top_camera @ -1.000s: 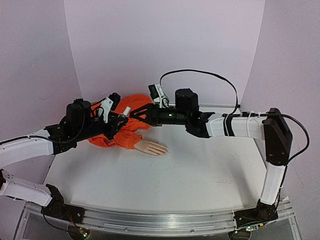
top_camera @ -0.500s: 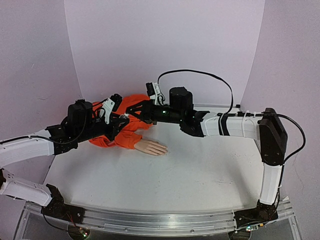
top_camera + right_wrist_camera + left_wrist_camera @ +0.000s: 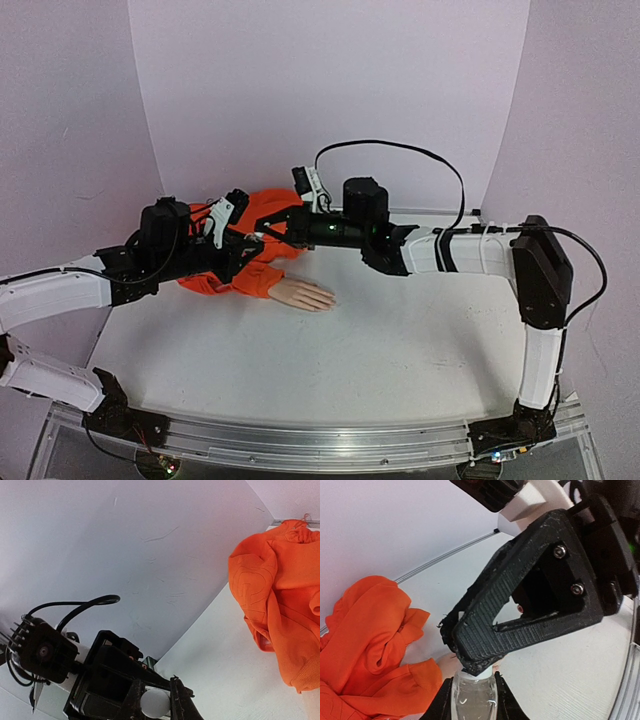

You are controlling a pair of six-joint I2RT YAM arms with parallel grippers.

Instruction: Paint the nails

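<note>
Orange sleeve (image 3: 248, 282) lies crumpled in the top view, mannequin hand (image 3: 302, 295) at its right end, nails (image 3: 328, 300) farthest out. Left wrist: left gripper (image 3: 472, 707) pinches a clear bottle (image 3: 472, 695) right of the sleeve. Right wrist: right gripper (image 3: 156, 705) clamps the white cap (image 3: 155, 701) left of the sleeve.

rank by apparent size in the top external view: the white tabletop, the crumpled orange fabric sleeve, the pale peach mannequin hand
1. white tabletop, clearly largest
2. crumpled orange fabric sleeve, partly hidden
3. pale peach mannequin hand, smallest
</note>
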